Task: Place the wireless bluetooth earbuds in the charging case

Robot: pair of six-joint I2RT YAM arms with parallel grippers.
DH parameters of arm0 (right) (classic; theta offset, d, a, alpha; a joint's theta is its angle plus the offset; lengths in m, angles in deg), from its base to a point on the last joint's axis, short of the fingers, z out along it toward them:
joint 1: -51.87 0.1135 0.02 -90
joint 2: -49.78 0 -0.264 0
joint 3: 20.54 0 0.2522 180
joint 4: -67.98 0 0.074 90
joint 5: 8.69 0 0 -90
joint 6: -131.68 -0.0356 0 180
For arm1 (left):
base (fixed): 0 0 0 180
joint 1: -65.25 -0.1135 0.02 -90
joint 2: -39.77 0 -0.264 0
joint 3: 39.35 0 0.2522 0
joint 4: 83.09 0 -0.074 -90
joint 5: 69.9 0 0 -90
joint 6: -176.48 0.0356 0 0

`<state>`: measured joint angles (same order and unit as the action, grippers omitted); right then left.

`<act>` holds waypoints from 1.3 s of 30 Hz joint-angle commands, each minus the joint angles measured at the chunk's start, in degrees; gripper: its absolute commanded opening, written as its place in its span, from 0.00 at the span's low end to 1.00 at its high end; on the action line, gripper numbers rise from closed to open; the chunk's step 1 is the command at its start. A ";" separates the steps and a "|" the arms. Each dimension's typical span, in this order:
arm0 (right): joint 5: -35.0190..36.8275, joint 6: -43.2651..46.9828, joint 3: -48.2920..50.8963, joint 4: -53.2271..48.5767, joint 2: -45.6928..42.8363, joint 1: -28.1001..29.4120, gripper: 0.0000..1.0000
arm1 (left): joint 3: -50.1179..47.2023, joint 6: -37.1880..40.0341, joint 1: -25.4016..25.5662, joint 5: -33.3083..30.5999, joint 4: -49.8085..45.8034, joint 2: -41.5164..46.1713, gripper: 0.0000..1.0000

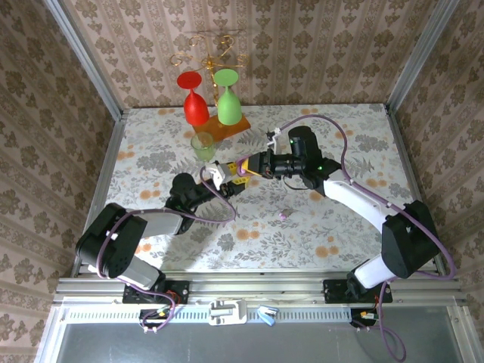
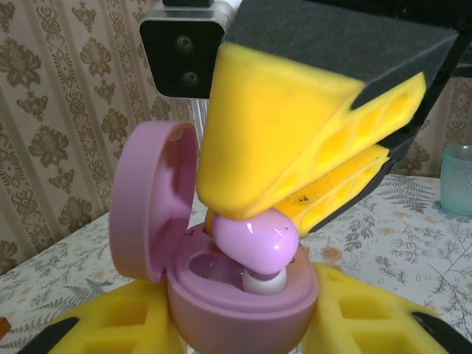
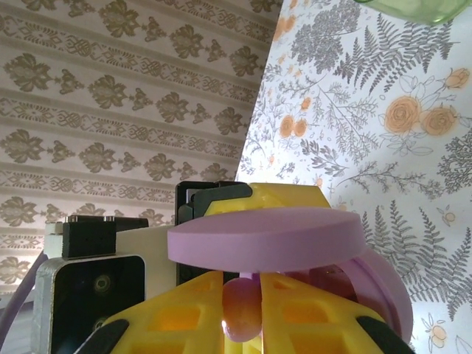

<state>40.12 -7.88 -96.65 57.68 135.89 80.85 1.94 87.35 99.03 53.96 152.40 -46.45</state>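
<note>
**Top view.** The left gripper (image 1: pixel 229 186) and the right gripper (image 1: pixel 244 172) meet tip to tip near the middle of the floral table (image 1: pixel 363 151). What sits between them is too small to tell here. A tiny bud (image 1: pixel 283 215) lies alone on the table at 4 o'clock from that meeting point, apart from both grippers. A red glass and a green glass hang at 11 o'clock, and a green cup stands at 10 o'clock.

**Left wrist view.** The charging case (image 2: pixel 243 310) is a lilac oval with its lid (image 2: pixel 151 199) swung open at 9 o'clock. The left gripper's yellow foam fingers (image 2: pixel 369 328) press against its two sides and hold it. The right gripper's fingers (image 2: pixel 280 140) reach in from 12 o'clock, drawn almost together. They pinch the lilac earbud (image 2: pixel 254 237), a glossy pebble whose whitish tip points down into a well of the case.

**Right wrist view.** The right fingers (image 3: pixel 317 317) flank the earbud and touch it on both sides. The case lid lies edge-on at 12 o'clock above it.
</note>
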 commanded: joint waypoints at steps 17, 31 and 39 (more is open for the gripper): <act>7.39 9.37 -4.45 -11.46 -3.38 0.91 0.34 | 1.78 -1.31 0.63 0.50 3.84 -0.41 0.27; 19.19 15.32 8.40 -14.63 -22.58 -1.76 0.48 | 0.19 -1.48 -1.26 0.44 3.97 0.88 0.27; 29.55 6.13 20.06 -24.36 -27.68 -4.89 0.47 | -0.15 -1.16 -1.52 0.79 3.94 2.08 0.26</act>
<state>64.38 3.52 -79.88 38.82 108.22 76.43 2.07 86.67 97.78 53.90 153.50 -46.65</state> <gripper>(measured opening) 0.476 0.361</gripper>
